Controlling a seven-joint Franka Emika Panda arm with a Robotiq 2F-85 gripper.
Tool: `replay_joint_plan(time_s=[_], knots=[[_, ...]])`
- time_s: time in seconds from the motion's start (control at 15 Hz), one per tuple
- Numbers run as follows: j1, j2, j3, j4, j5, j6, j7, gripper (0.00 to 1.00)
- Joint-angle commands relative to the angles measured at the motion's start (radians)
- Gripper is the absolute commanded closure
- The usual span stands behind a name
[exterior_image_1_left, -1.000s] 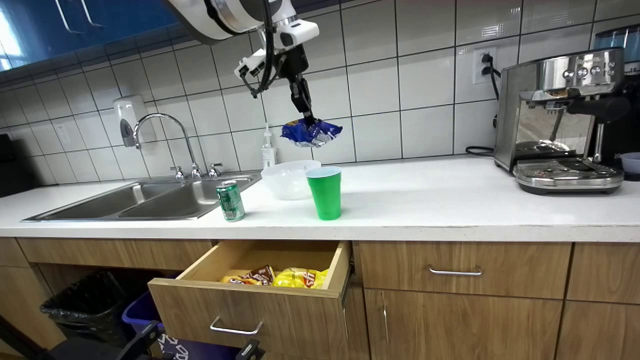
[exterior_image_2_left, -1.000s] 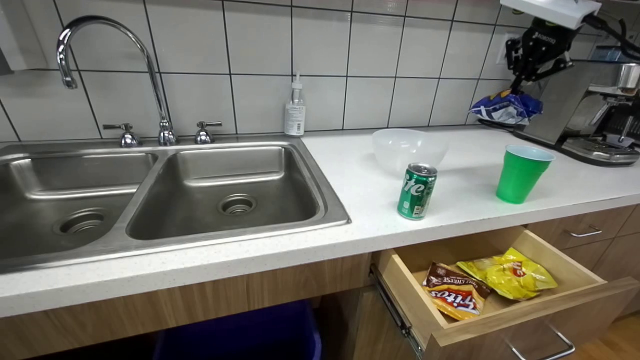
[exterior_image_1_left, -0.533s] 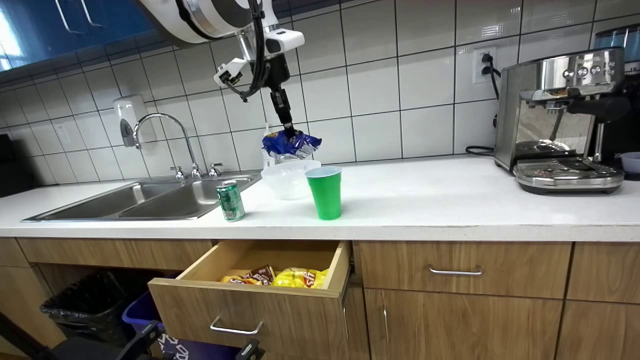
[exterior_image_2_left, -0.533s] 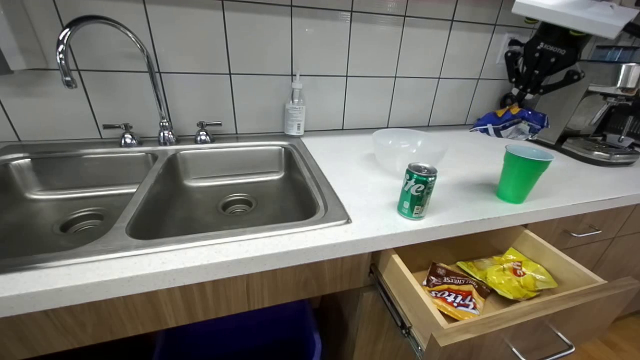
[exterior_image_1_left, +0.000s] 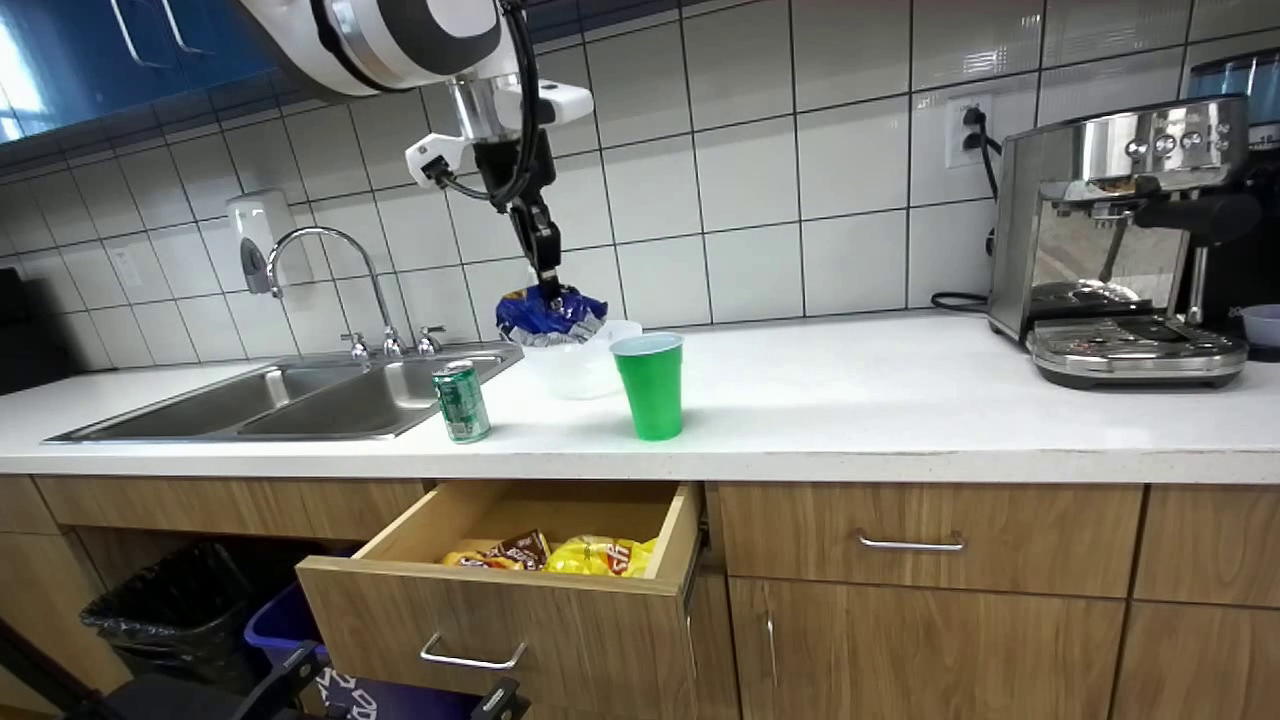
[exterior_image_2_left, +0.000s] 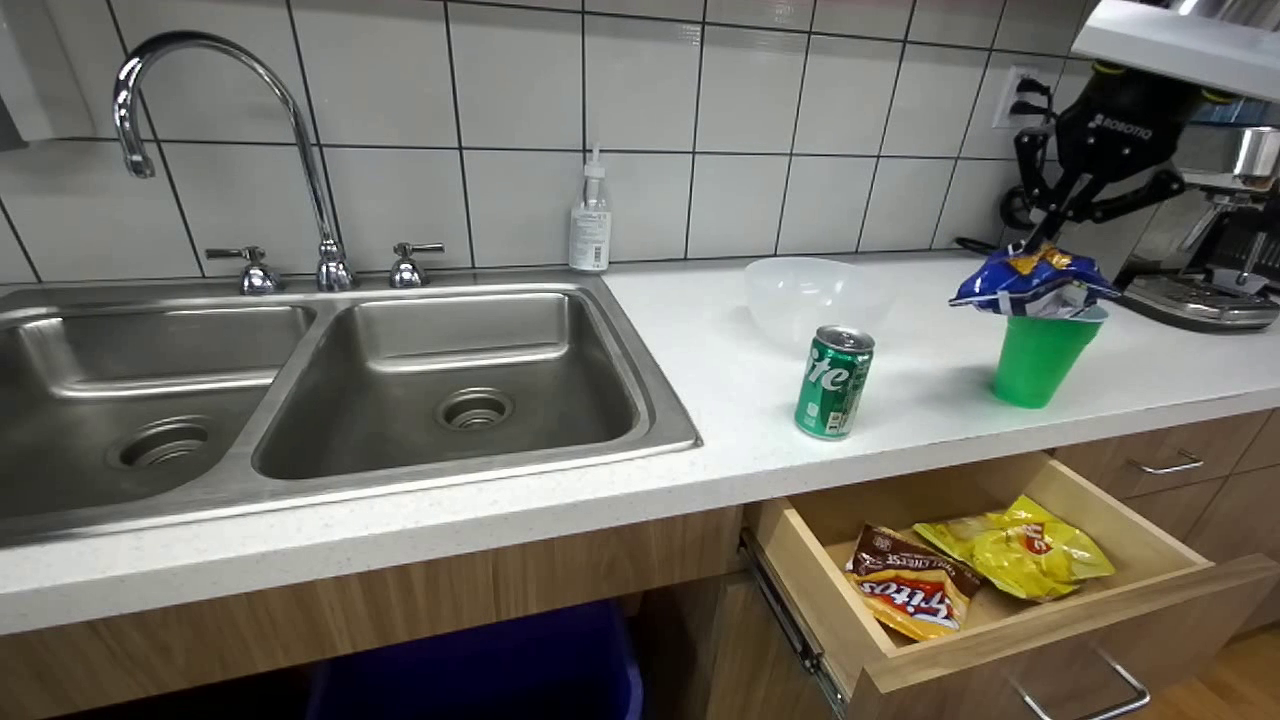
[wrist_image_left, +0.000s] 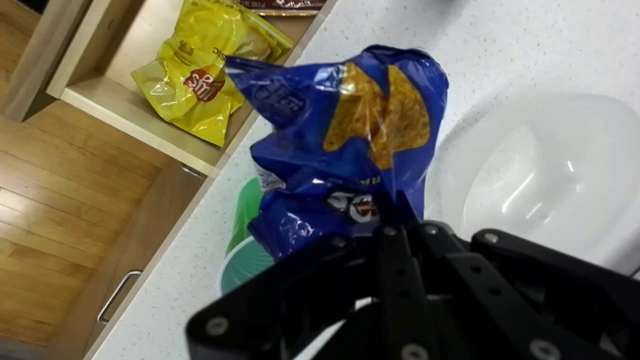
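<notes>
One blue chip bag (wrist_image_left: 345, 145) pinched in gripper (wrist_image_left: 396, 204), long axis approx. horiz., printed side up.

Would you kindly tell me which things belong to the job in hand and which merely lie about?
Job in hand: black gripper; blue crinkled chip bag it holds.
Seemingly lying about: green plastic cup; green metal can; round translucent bowl.
</notes>
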Motion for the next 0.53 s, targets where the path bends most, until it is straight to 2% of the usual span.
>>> replay_joint_plan(time_s=[0.0,0.47], knots=[[-0.013,-0.063,0.032,-0.073,0.064,-0.030,-0.129,1.00],[-0.001,-0.109,0.077,-0.180,0.108,-0.041,-0.250,1.00]])
